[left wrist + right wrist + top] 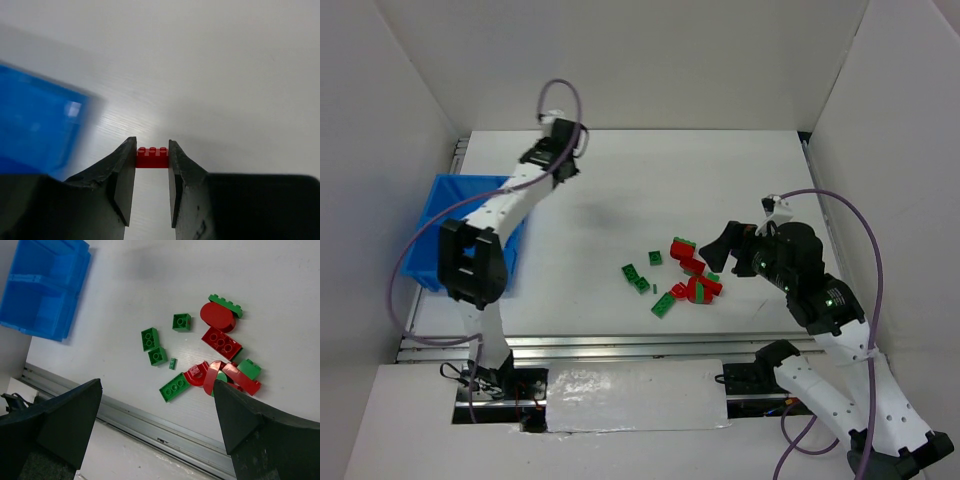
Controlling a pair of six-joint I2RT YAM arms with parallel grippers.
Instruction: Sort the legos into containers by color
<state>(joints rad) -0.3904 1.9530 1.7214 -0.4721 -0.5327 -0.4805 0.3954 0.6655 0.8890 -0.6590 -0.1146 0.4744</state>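
The left arm's fingers [125, 175] are clenched on a red brick [152, 158], its long axis spanning the gap between them. The blue bin [35, 125] lies just to their left, on this arm's side of the table [225, 75]. The right fingers [240, 415] hang spread wide, grasping nothing, over the loose bricks [220, 355].

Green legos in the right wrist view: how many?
8 green legos seen, more may be hidden. Five lie loose left of the red pile; one behind the red disc; one on the pile's right; one under the red arches.
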